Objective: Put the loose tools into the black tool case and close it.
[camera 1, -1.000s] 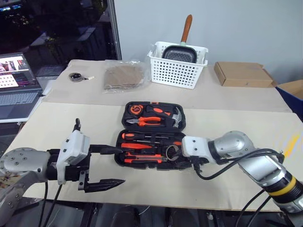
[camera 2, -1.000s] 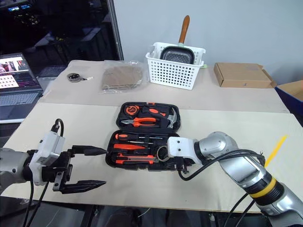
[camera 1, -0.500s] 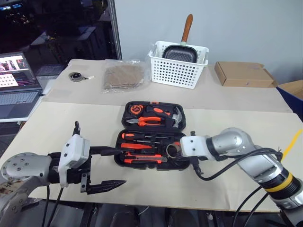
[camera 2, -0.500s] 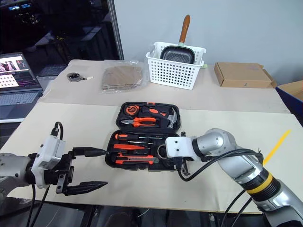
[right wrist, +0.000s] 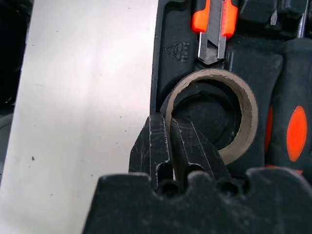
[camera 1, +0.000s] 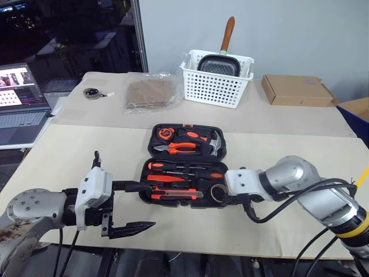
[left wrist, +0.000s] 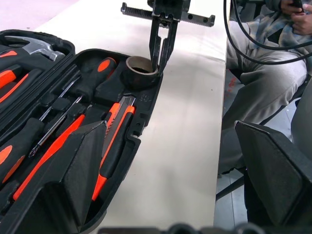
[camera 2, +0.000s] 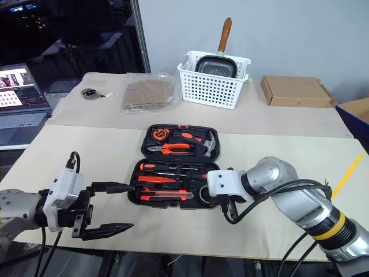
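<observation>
The right gripper pinches the wall of the small tape ring, one finger inside and one outside, at the near right corner of the open black tool case. That ring looks light, stiff and thin-walled, so a rim pinch suits it. The left gripper hangs spread wide, empty, off the case's left side. The utility knife lies seated in the case beside the ring.

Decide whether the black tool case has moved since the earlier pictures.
No. The black tool case lies open at the same spot, same distance from the white basket.
</observation>
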You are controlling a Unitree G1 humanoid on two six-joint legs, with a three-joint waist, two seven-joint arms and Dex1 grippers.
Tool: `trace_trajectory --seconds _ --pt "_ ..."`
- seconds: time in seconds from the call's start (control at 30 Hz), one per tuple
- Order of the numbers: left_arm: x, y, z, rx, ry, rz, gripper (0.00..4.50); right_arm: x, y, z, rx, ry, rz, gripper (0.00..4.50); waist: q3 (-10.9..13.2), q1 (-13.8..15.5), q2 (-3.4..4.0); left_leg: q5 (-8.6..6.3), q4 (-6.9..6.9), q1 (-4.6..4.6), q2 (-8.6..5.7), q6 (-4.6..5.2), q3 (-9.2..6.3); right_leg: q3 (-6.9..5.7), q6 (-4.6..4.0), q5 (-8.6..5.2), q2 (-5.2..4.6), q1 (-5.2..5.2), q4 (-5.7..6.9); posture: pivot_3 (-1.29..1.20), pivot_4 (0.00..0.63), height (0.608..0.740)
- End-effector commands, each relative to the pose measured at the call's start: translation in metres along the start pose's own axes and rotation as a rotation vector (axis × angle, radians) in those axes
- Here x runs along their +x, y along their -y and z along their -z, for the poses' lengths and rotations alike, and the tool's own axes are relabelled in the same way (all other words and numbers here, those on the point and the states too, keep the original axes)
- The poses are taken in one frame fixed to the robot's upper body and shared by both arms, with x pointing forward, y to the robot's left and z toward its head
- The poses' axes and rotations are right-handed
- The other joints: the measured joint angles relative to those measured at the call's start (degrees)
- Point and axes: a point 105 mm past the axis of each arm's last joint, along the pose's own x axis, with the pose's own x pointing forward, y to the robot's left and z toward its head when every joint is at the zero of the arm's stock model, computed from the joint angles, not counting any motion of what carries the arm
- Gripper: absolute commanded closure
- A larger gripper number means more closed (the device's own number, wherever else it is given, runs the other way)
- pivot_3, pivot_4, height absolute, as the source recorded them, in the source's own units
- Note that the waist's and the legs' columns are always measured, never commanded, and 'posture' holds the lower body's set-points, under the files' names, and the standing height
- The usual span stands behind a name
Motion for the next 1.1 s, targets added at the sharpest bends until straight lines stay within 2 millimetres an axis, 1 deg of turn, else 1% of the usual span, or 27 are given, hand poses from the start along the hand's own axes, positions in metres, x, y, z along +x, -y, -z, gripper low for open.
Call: trace_trajectory --seconds 0.03,0.23,0.33,0.37,0.43,0.47,0.53,0.6,0.73,0.8,0.87,0.93,1.0,1.03,1.1 --pt "0.000 0.002 -0.005 0.039 0.009 -0.002 0.00 0.004 -0.002 0.001 -0.017 -0.011 -0.040 4.45 0.0 0.0 0.00 0.00 0.00 0.00 0.00 0.00 0.00 -0.01 0.00 0.00 0.00 0.01 0.00 0.00 0.150 0.740" --pt "0.000 0.003 -0.004 0.036 0.008 -0.005 0.00 0.009 -0.002 0.006 -0.019 -0.035 -0.075 4.45 0.0 0.0 -0.01 -0.01 0.00 0.01 0.00 0.01 -0.01 -0.03 0.00 0.00 0.00 0.02 -0.01 0.00 0.150 0.740" --pt "0.000 0.003 -0.004 0.034 0.009 -0.008 0.00 0.006 -0.007 0.003 -0.019 -0.014 -0.120 4.45 0.0 0.1 -0.01 -0.01 0.00 0.03 0.00 0.01 -0.01 -0.03 0.00 0.00 0.00 0.04 -0.01 0.00 0.150 0.740" --pt "0.000 0.003 -0.004 0.034 0.009 -0.008 0.00 0.006 -0.007 0.002 -0.019 -0.002 -0.124 3.92 0.0 0.2 -0.01 -0.01 0.00 0.03 0.00 0.01 -0.01 -0.03 0.00 0.00 0.00 0.04 0.00 0.00 0.150 0.740" --pt "0.001 0.003 -0.004 0.031 0.009 -0.009 0.00 0.005 -0.006 -0.002 -0.025 0.012 -0.112 3.44 0.0 0.4 -0.01 -0.01 0.00 0.03 0.00 0.01 -0.01 -0.04 0.00 -0.01 0.00 0.04 -0.01 0.00 0.150 0.740" --pt "0.001 0.003 -0.004 0.030 0.009 -0.010 0.00 0.005 -0.004 -0.003 -0.024 0.019 -0.095 3.09 0.0 0.5 -0.01 -0.01 0.00 0.02 0.00 0.01 -0.02 -0.05 0.00 -0.01 0.00 0.03 -0.01 0.00 0.150 0.740" --pt "0.001 0.001 -0.004 0.024 0.013 -0.020 0.00 -0.002 -0.002 -0.014 -0.012 0.071 -0.081 2.40 0.0 0.6 -0.01 -0.03 0.00 -0.01 0.00 0.03 -0.02 -0.06 0.01 -0.01 0.00 0.02 -0.02 0.00 0.150 0.740" --pt "0.001 0.000 -0.003 0.019 0.016 -0.030 0.00 -0.008 -0.002 -0.022 -0.001 0.105 -0.083 2.40 0.0 0.6 -0.01 -0.07 0.00 -0.06 0.00 0.04 -0.02 -0.05 0.01 -0.01 0.00 -0.01 -0.02 0.00 0.150 0.740" --pt "0.001 -0.012 -0.006 -0.023 0.060 -0.093 0.00 -0.025 -0.003 -0.037 0.043 0.202 -0.072 2.40 0.0 0.6 0.00 -0.09 0.00 -0.08 0.00 0.07 -0.03 -0.05 0.01 -0.01 -0.01 -0.01 -0.01 0.00 0.150 0.740" --pt "-0.002 -0.023 -0.008 -0.034 0.081 -0.145 0.00 -0.030 -0.001 -0.043 0.091 0.261 -0.057 2.40 0.0 0.6 -0.01 -0.09 0.01 -0.05 0.00 0.07 -0.05 -0.05 0.01 0.00 -0.02 0.02 -0.01 0.00 0.150 0.740" --pt "-0.004 -0.040 -0.009 -0.076 0.092 -0.245 0.00 -0.036 0.007 -0.050 0.136 0.336 -0.010 2.40 0.0 0.6 -0.02 -0.07 0.02 -0.01 0.00 0.05 -0.05 -0.03 0.01 0.00 -0.02 0.05 0.00 0.00 0.150 0.740" --pt "-0.007 -0.074 -0.011 -0.099 0.097 -0.435 0.00 -0.042 0.033 -0.050 0.238 0.396 0.130 2.40 0.0 0.6 -0.03 -0.03 0.02 0.03 0.00 0.00 -0.06 -0.03 -0.01 0.02 -0.01 0.09 0.03 0.00 0.150 0.740" --pt "-0.011 -0.110 -0.007 -0.195 0.049 -0.624 0.00 -0.044 0.066 -0.037 0.368 0.382 0.309 2.40 0.0 0.6 -0.05 0.08 0.03 0.08 -0.01 -0.03 -0.10 -0.02 -0.03 0.10 0.03 0.15 0.08 0.00 0.150 0.740" --pt "-0.010 -0.126 -0.005 -0.233 0.018 -0.691 0.00 -0.045 0.081 -0.026 0.418 0.351 0.400 2.40 0.0 0.6 -0.07 0.17 0.03 0.08 -0.02 -0.04 -0.11 -0.02 -0.05 0.20 0.05 0.15 0.08 0.00 0.150 0.740" --pt "-0.003 -0.150 -0.007 -0.335 -0.018 -0.746 0.00 -0.048 0.104 -0.007 0.504 0.291 0.541 2.40 0.0 0.8 -0.08 0.42 0.03 0.03 -0.13 -0.01 -0.15 -0.04 0.01 0.36 0.05 0.13 0.10 0.00 0.150 0.740"
